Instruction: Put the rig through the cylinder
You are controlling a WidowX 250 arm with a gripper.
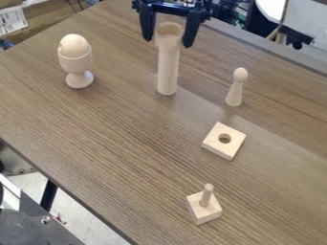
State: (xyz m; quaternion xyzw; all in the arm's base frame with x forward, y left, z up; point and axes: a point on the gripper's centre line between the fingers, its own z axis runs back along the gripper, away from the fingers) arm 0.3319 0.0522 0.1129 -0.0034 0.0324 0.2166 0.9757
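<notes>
From my remote seat, I look down at a slant on a brown wood-grain table (96,139). At the top of my view, just left of centre, the black two-finger gripper (167,43) points down around the upper end of a tall, slim, pale wooden cylinder (168,72). The cylinder stands upright on the table. At its upper end is a wider, round, pale wooden ring-like piece (170,32), level with my gripper; I cannot tell whether it is separate from the cylinder. I also cannot tell whether my gripper is clamped on it.

To the left, well apart from the cylinder, a pale wooden goblet-shaped cup on a round foot (76,63) holds a smooth, pale, egg-shaped piece (74,44). To the right stands a small, pale wooden peg figure with a rounded head and a body that widens downward (236,88). Below it in my view, a flat, square, pale wooden block with a round hole in its middle (216,142) lies on the table. Nearest the bottom, a smaller square pale wooden block (203,213) carries an upright round peg (207,195). Beyond the table's upper left edge is a brown cardboard surface (38,16) with a white printed label (11,21).
</notes>
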